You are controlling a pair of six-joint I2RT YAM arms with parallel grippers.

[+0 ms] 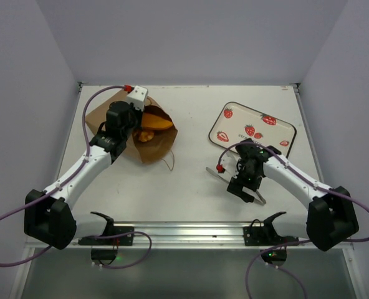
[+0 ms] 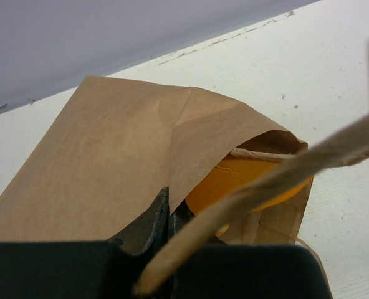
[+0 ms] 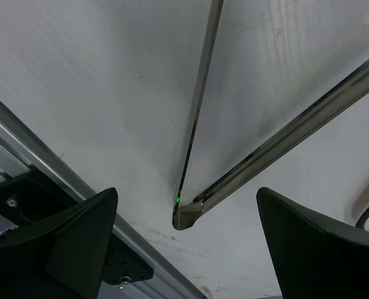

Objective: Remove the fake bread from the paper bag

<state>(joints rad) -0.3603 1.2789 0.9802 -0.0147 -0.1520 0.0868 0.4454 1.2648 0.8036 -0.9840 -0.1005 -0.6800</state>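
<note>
The brown paper bag (image 1: pixel 152 146) lies on its side at the back left of the table, its mouth facing right. Glossy orange fake bread (image 1: pixel 156 121) shows inside the mouth, with a smaller piece (image 1: pixel 146 136) below it. In the left wrist view the bag (image 2: pixel 110 149) fills part of the frame and the bread (image 2: pixel 234 187) sits under its upper flap. My left gripper (image 2: pixel 172 202) is shut on the bag's upper edge, and a string handle (image 2: pixel 265 187) crosses in front. My right gripper (image 1: pixel 245 185) hangs open over the metal tongs (image 3: pixel 191 212), well away from the bag.
A strawberry-print tray (image 1: pixel 240 121) sits at the back right. The metal tongs (image 1: pixel 213 172) lie on the table beneath the right gripper, their hinge end toward the near rail (image 1: pixel 191 232). Walls enclose the table at the back and sides.
</note>
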